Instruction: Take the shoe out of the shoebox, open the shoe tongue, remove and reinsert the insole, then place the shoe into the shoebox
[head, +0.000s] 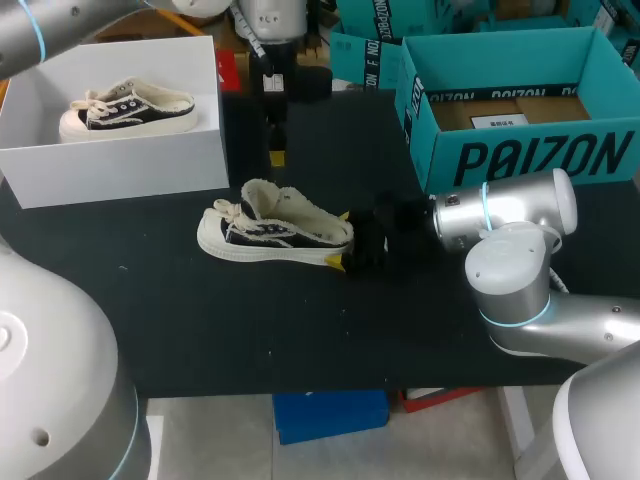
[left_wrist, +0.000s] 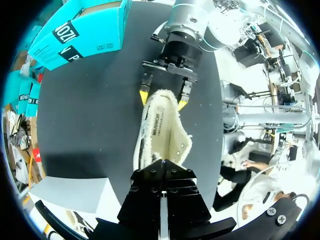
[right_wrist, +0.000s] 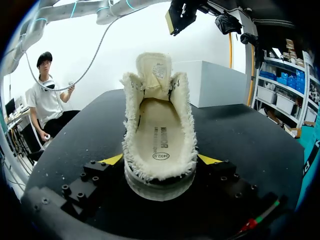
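Observation:
A cream and black shoe (head: 275, 235) lies on its sole in the middle of the black table, toe to the left. Its tongue (right_wrist: 154, 70) stands pulled up, and the cream insole (right_wrist: 159, 137) shows inside. My right gripper (head: 340, 240) clamps the heel from both sides, its yellow fingertips (right_wrist: 112, 159) pressed against the frayed collar. My left gripper (head: 277, 155) hangs in the air behind the shoe, shut with nothing in it; in its own view the closed left gripper (left_wrist: 161, 167) hovers over the toe end. The white shoebox (head: 110, 165) at the back left holds a second shoe (head: 125, 108).
An open teal box (head: 520, 160) stands at the back right, close behind my right arm. More teal boxes (head: 365, 55) sit along the far edge. Bare black table (head: 300, 330) stretches in front of the shoe.

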